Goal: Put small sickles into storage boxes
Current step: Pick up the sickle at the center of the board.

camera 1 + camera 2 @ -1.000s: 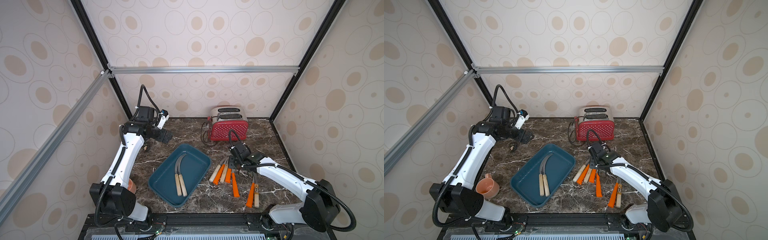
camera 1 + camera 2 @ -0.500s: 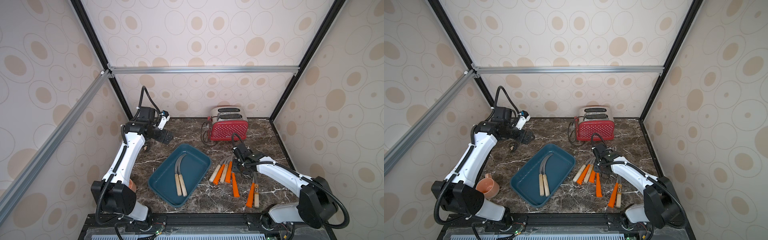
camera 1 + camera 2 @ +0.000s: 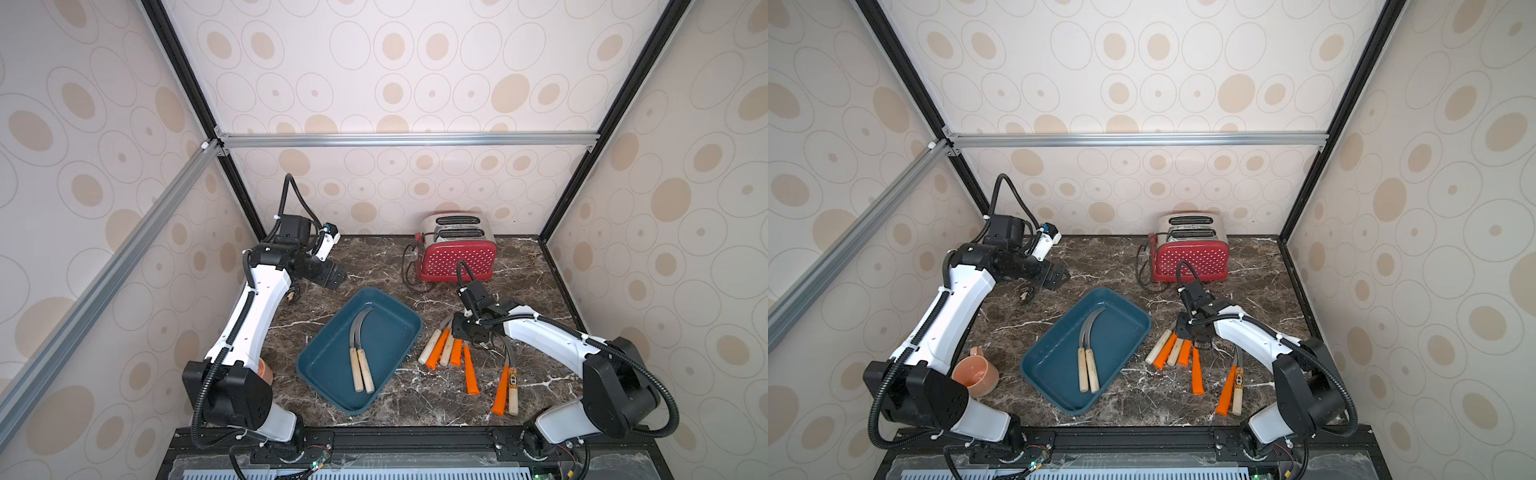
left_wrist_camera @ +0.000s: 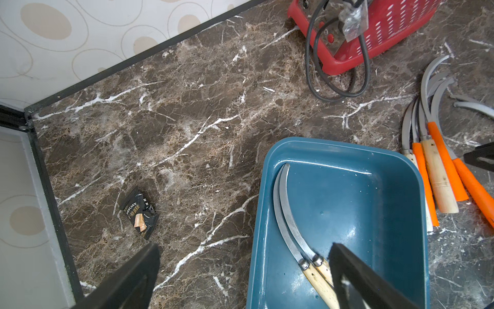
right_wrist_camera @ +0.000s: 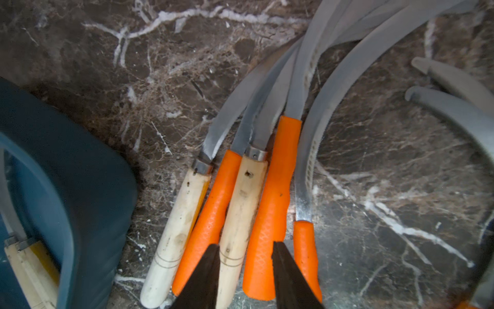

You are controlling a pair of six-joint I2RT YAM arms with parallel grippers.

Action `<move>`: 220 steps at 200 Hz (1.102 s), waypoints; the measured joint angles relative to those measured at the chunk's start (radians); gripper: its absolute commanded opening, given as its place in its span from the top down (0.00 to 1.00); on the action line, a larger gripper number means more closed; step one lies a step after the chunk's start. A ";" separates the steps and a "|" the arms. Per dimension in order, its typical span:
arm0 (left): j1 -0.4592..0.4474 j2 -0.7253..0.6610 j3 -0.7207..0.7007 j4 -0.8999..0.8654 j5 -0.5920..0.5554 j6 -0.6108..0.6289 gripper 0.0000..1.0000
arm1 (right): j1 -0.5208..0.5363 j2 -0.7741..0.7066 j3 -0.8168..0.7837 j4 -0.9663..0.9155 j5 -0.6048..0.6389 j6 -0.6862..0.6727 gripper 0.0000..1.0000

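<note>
Two grey-bladed sickles with pale wood handles (image 3: 360, 368) lie inside the shallow dark teal rectangular tray (image 3: 392, 338). The rest remain on the brown marble bench (image 3: 419, 401), most bunched just beside the tray.

The right hand (image 5: 244, 244) is at that bunch, jaws at a pale wood handle and an orange handle. We cannot tell whether they pinch.

Risks as we judge them:
- A double pick.
- One sickle slipping out over the tray.
- The overlapping curved grey blades (image 5: 294, 67) dragging neighbours.

The left hand (image 3: 331, 277) hangs wide open beyond the tray's far corner, empty.
</note>
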 measured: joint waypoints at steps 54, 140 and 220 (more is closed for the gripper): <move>-0.005 0.000 -0.011 -0.002 -0.016 0.019 0.01 | 0.000 0.012 0.009 0.023 -0.034 -0.007 0.65; -0.006 -0.004 -0.016 -0.001 -0.019 0.025 0.01 | 0.043 0.140 0.116 0.021 -0.082 -0.014 0.63; -0.006 -0.008 -0.023 -0.001 -0.017 0.029 0.01 | 0.076 0.183 0.148 -0.027 -0.030 -0.010 0.65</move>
